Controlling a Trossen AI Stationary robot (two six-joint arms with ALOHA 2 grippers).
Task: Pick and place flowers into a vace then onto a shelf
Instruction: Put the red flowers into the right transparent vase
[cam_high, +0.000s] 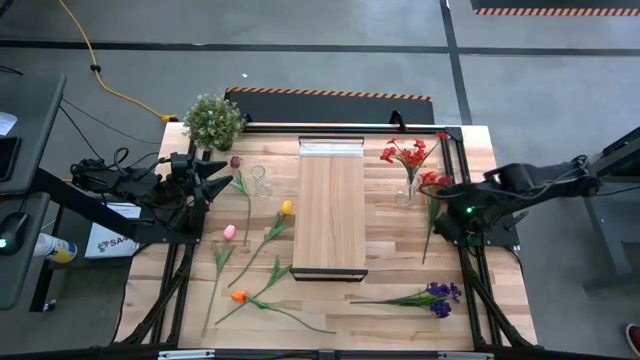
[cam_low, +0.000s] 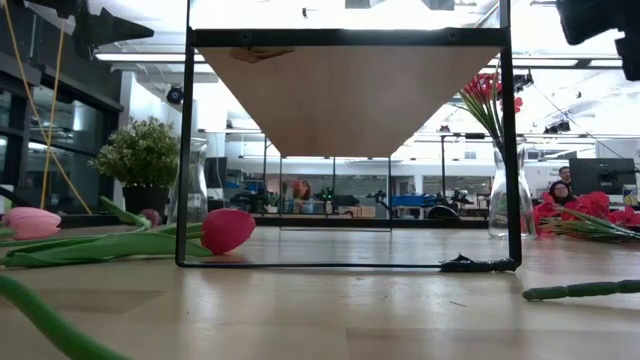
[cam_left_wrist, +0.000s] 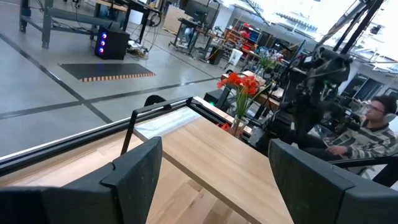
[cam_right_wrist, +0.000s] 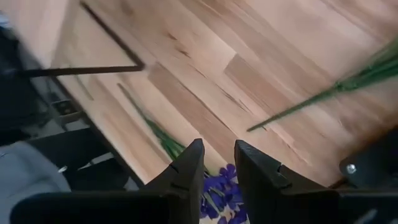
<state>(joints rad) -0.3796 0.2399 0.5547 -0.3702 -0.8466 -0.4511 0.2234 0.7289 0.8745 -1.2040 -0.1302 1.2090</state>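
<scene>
The shelf (cam_high: 332, 215) lies across the table's middle. A glass vase (cam_high: 407, 193) to the right of its far end holds red flowers (cam_high: 410, 155); a second, bare glass vase (cam_high: 262, 182) stands to its left. Loose flowers lie flat on the table: maroon (cam_high: 236, 162), yellow (cam_high: 286, 208), pink (cam_high: 229, 232), orange (cam_high: 238, 296), purple (cam_high: 440, 297) and a red one (cam_high: 432, 181). My right gripper (cam_right_wrist: 219, 168) hangs above the table's right side over the purple flowers (cam_right_wrist: 217, 193), tipped downward, its fingers a narrow gap apart with nothing between them. My left gripper (cam_left_wrist: 214, 180) waits open at the left edge.
A bushy potted plant (cam_high: 213, 120) stands at the far left corner. A dark frame rail (cam_high: 455, 190) runs along the right side beside the vase. A green stem (cam_right_wrist: 323, 99) lies on bare wood near my right gripper. A person (cam_left_wrist: 367, 130) sits beyond the table.
</scene>
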